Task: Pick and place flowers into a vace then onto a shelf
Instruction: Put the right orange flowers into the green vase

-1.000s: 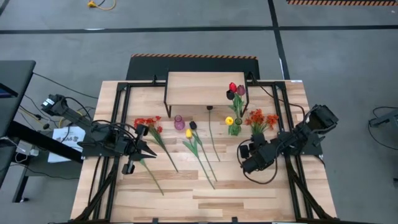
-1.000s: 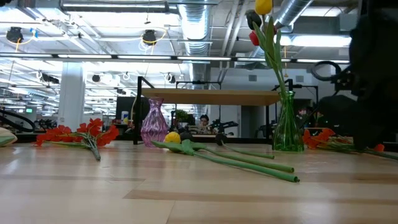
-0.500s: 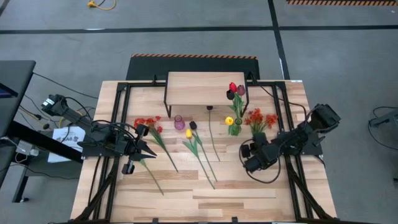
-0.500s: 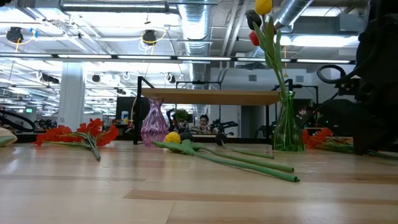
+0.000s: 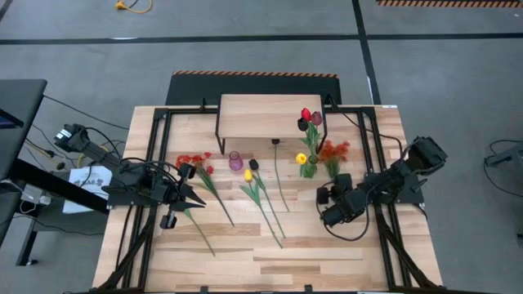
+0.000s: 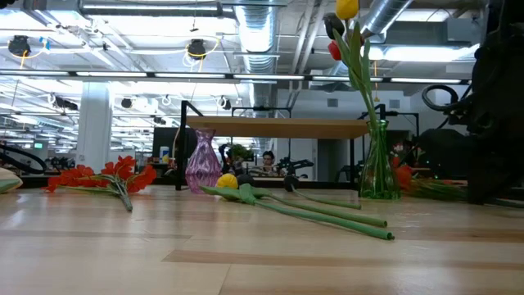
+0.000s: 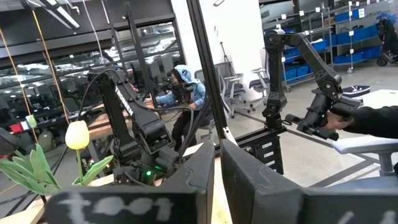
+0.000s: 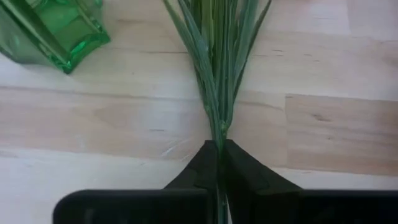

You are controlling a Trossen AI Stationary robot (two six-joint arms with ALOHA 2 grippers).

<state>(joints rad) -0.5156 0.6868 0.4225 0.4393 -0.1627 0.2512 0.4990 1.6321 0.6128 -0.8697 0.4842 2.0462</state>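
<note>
**One spray in my right grip, green vase just ahead**

My right gripper [image 8: 219, 146] is pinched tight on the stem of the orange spray [image 5: 333, 152], fingers closed right down on the bundle of thin green blades. From above, the spray runs away from my gripper toward the shelf [image 5: 263, 114], its blossoms sitting just beside the green vase [image 5: 308, 169] that already holds tulips. So the long axis points roughly up-table, heads leading, stem end in my fingers. The vase mouth lies forward and off to my left of the grip, near but not touching, I'd say.

That's the hinge of the next move, as I judge it: the stem end has to come round to the vase mouth, not the blossoms.

My left gripper [image 5: 181, 197] waits well apart, by the other spray [image 5: 194, 161]; its fingers look nearly closed, holding nothing.
</note>
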